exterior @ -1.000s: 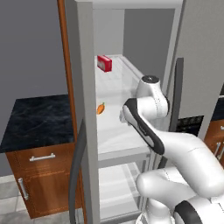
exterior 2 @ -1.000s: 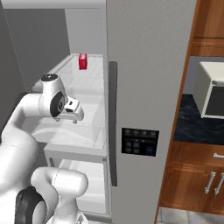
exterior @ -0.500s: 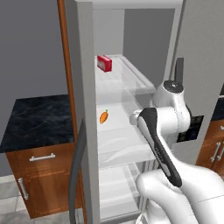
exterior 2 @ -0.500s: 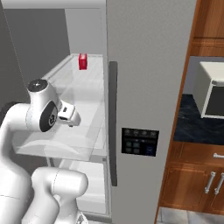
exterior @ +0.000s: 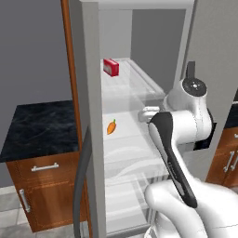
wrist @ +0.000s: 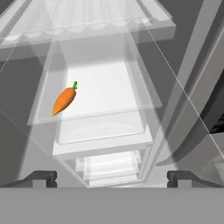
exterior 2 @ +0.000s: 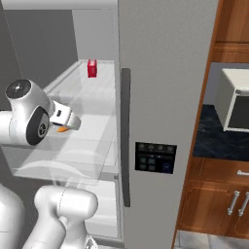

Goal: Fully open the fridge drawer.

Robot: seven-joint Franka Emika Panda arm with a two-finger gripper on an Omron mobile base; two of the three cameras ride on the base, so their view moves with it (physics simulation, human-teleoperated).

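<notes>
The pincer (wrist: 112,177) hangs wide open, gripping nothing, above the fridge drawer (wrist: 131,94) holding a carrot (wrist: 64,99); no readable writing anywhere.

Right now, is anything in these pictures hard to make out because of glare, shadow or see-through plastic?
Left base view: the clear fridge drawer is faint, mostly pale highlight arcs, while the carrot reads sharply. Right base view: the drawer's front edge blends into the grey interior. Hand view: stacked transparent layers overlap confusingly, and the dark fingers sit in shadow.

carrot (wrist: 64,99) in fridge drawer (wrist: 109,114), red box (exterior: 111,67) on shelf (exterior: 139,83)
</notes>
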